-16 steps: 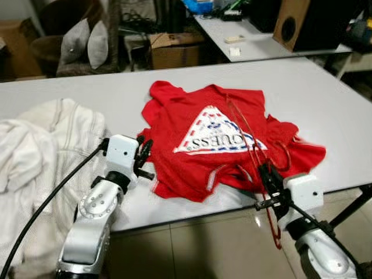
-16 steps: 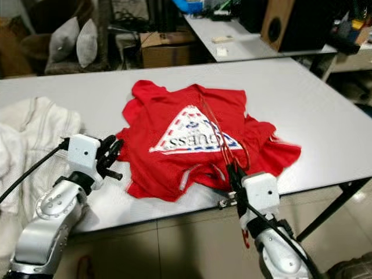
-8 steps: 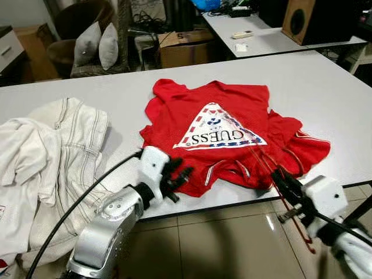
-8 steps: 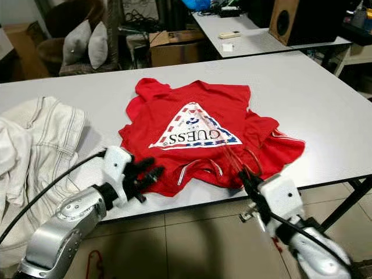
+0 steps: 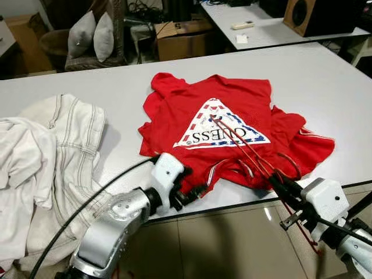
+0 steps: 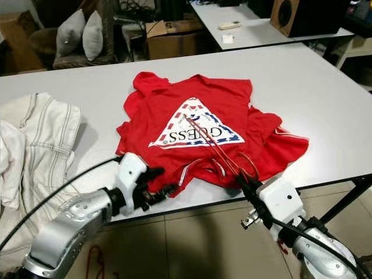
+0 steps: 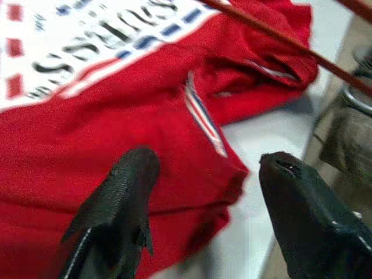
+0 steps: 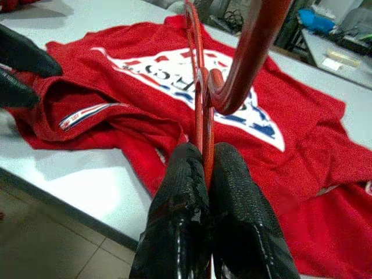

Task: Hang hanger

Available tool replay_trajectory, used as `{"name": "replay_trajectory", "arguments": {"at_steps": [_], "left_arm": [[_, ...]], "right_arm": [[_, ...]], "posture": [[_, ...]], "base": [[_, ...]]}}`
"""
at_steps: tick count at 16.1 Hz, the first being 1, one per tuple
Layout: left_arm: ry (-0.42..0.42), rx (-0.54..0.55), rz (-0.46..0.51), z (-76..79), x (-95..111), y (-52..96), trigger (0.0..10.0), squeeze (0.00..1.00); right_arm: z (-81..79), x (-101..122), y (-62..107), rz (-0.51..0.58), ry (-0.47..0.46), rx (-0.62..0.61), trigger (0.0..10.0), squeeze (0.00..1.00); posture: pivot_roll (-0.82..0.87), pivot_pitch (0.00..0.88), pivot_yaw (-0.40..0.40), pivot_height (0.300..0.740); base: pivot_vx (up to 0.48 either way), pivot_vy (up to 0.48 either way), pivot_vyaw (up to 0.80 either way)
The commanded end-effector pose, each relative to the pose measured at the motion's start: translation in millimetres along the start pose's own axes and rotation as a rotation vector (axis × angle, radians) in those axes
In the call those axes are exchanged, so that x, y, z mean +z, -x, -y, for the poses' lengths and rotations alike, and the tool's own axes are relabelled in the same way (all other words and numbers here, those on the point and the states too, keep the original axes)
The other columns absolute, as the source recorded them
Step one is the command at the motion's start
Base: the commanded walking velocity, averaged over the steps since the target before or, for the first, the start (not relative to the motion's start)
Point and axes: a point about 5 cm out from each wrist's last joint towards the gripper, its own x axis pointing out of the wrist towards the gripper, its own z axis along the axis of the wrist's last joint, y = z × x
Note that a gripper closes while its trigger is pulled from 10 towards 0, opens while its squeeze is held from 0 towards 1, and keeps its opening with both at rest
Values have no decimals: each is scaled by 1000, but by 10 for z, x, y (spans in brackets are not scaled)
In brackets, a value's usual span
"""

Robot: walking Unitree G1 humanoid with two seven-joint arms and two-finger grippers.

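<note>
Right wrist view: right gripper [image 8: 204,168] pressed together on the hanger [image 8: 200,99], pinching its red wire just below the hook. Hanger slants up from the table's [image 5: 325,87] near edge w/ its far end over the shirt's [image 5: 232,99] white triangle logo. Left gripper [image 7: 200,192] spread, fingers [image 7: 125,192] either side of the shirt's near hem at the table edge. Shirt lies crumpled mid-table; pale clothes [image 5: 52,151] heaped to its left.

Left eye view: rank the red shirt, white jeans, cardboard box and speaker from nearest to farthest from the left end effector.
From the left end effector:
1. Red shirt, right at its fingers.
2. White jeans, to its left on the table.
3. Cardboard box, beyond the table.
4. Speaker, far right corner.
</note>
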Motion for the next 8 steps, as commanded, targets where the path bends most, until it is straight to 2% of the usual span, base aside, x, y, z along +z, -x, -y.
{"name": "replay_trajectory", "arguments": {"at_steps": [1, 2, 3, 7, 8], "left_arm": [[-16, -15, -16, 5, 5, -6, 10000, 1000], [-22, -19, -16, 13, 16, -25, 10000, 745], [-46, -7, -34, 4, 6, -48, 10000, 0], [-70, 49, -57, -54, 0, -172, 10000, 0], [-74, 67, -55, -66, 7, -184, 4157, 0]], "right_arm": [[-39, 36, 7, 12, -2, 13, 10000, 0], [-83, 33, 9, 10, -10, 15, 10000, 0], [-112, 34, 12, 10, -18, 14, 10000, 0], [-148, 38, -15, 14, -27, 13, 10000, 0], [-150, 38, -17, 14, -28, 11, 10000, 0]], "posture": [[-23, 84, 97, 740], [-23, 87, 107, 740], [-21, 86, 112, 740], [-18, 79, 123, 740], [-17, 76, 123, 740]], "base": [[0, 0, 0], [0, 0, 0], [0, 0, 0], [0, 0, 0], [0, 0, 0]]}}
